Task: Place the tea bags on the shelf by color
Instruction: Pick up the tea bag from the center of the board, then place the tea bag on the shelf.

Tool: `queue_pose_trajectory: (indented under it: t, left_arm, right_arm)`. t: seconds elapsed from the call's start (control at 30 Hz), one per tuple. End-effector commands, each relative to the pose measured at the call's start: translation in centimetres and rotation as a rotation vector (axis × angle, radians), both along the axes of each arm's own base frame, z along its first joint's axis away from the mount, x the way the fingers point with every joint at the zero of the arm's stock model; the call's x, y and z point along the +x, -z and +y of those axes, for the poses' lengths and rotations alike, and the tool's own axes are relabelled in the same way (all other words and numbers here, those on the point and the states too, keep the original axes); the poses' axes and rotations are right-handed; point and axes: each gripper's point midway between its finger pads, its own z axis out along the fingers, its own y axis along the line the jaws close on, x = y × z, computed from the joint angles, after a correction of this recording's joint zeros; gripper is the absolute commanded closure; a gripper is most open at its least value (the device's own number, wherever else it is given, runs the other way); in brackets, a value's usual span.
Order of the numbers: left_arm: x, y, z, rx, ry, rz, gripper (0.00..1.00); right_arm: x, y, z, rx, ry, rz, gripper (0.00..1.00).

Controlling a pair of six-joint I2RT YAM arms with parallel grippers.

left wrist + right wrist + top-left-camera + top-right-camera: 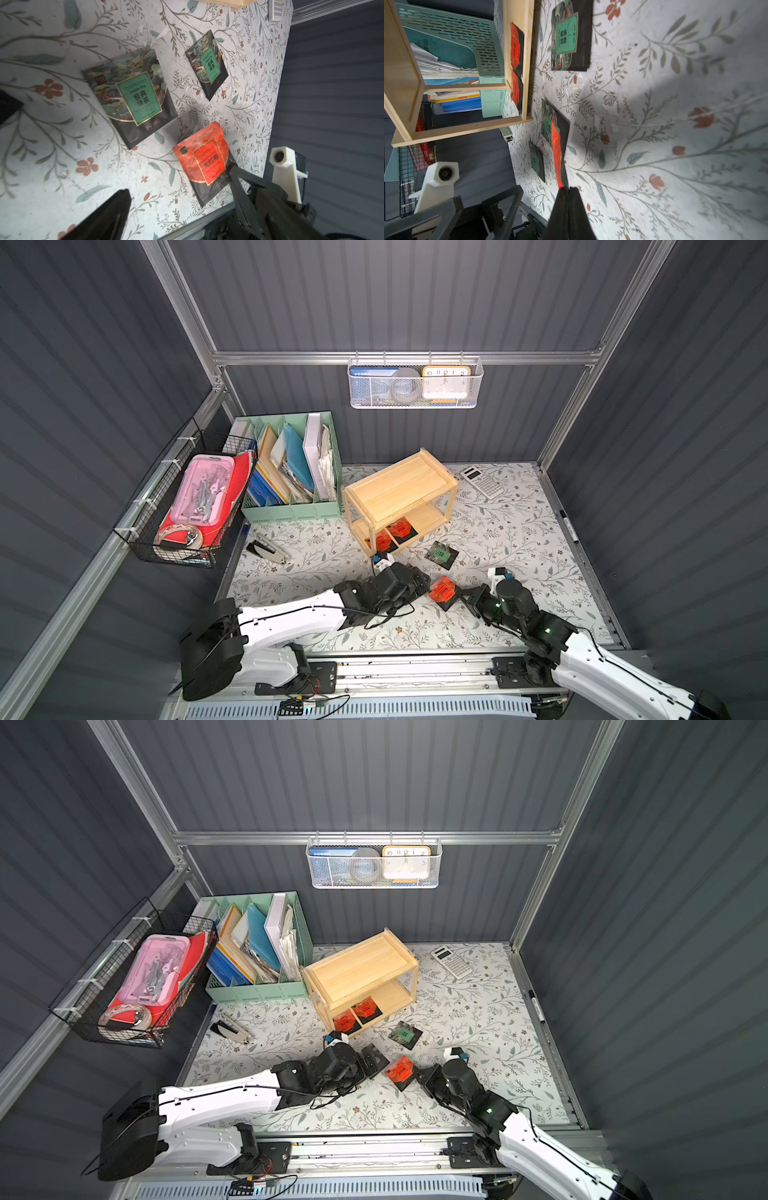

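Right hand [460,597] pinching red bag [441,590], left arm [291,616] hiding green bags [133,97]

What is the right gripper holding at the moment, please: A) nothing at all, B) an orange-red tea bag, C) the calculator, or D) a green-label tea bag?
B: the right gripper is shut on the dark edge of an orange-red tea bag, and the left wrist view shows the same pinch.
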Motion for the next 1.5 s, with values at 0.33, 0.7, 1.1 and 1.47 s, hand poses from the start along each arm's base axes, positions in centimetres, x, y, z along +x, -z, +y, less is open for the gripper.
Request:
queue_pose_trajectory:
  t: [0.33, 0.7, 1.1, 1.47]
  left_arm:
    - [-1.3, -1.2, 6.7, 0.064, -0.136, -0.02, 0.0]
    - [-1.4, -3.9, 10.4, 0.09, -0.19, -0.12, 0.0]
    - [0.3, -5.4, 13.1, 0.138, -0.266, -0.183, 0.0]
    - [3.0, -5.6, 15.3, 0.204, -0.279, -0.19, 0.0]
  right_arm:
    - [5.5, -5.5, 1.1, 0.074, -0.051, -0.084, 1.0]
    - [10.3, -6.9, 0.2, 0.099, -0.033, -0.084, 1.0]
    - [14.7, -5.5, 0.1, 0.107, -0.035, -0.033, 1.0]
    - [18.8, -4.0, 0.7, 0.119, -0.01, -0.032, 1.0]
